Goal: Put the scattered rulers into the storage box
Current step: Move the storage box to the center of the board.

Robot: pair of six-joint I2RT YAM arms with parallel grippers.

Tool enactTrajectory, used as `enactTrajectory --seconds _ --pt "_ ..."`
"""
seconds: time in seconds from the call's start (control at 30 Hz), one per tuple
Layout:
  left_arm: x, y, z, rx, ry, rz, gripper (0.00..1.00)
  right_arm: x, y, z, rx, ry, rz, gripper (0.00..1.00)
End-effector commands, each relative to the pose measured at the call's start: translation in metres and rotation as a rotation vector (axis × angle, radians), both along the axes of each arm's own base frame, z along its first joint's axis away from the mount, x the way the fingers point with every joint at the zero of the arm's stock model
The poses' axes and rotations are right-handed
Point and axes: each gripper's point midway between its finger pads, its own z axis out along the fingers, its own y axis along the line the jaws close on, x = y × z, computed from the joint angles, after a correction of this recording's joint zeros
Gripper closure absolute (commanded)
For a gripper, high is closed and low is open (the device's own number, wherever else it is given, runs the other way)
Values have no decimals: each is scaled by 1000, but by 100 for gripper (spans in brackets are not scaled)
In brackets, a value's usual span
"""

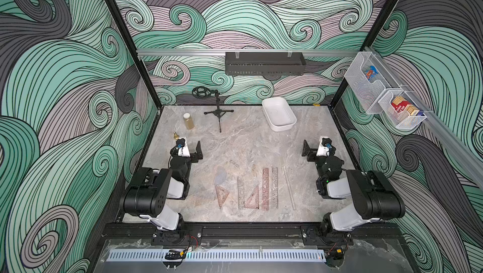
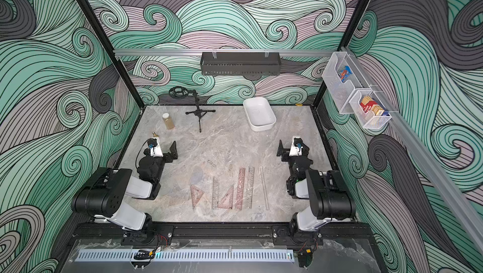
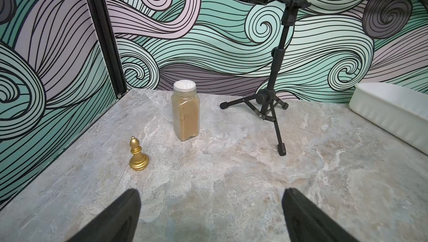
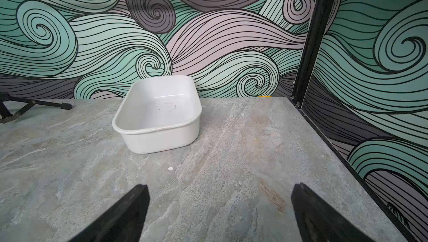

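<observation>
See-through rulers [image 1: 265, 188] flat in a row near front, white storage box [image 1: 281, 127] empty, upright at back

spice jar [image 3: 185, 115], gold bishop [image 3: 138, 156], mic stand [image 3: 265, 97]

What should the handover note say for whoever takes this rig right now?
Left gripper: open, empty, above bare table.
Right gripper: open, empty, facing the storage box.
Rulers: all lying flat in a row near the table's front edge, with the protractor and a set square at the left gripper's end.
Storage box: at the back of the table, on the right gripper's side, empty.
Done: nothing yet.
Left: move every ruler into the box.
</observation>
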Motion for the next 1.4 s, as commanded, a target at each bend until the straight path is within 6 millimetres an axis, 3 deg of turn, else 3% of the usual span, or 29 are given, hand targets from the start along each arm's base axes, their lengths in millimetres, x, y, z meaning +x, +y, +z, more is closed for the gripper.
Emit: enactTrajectory --seconds 0.0,0.23,0.37,0.47,0.5,0.6,0.7,0.87,1.0,1.2,1.37 --pt "4 4 7 2 -25 14 2 2 1 6 -8 -22 10 0" --pt "12 4 -4 -15 71 17 2 1 -7 7 2 -28 -37 0" --pt "11 12 9 -9 33 63 2 -1 -9 10 -4 -39 -59 0" --pt "22 9 27 38 52 99 1 -5 -15 26 -30 -45 -162 0" --pt "24 9 43 44 38 146 1 1 -11 28 -51 -11 -169 0" --pt "35 -20 64 -20 38 139 2 26 -6 39 -54 75 -210 0" --pt "53 -66 64 -119 102 60 1 57 3 42 14 120 -195 0" --pt "88 -128 37 -156 333 9 1 129 16 16 157 316 -82 0" --pt "103 -171 10 -242 523 -78 1 176 25 -6 166 445 10 0" --pt "115 -207 -8 -346 655 -171 2 232 18 -14 212 520 106 2" --pt "97 -221 -30 -358 759 -263 2 268 20 -28 180 560 144 11"
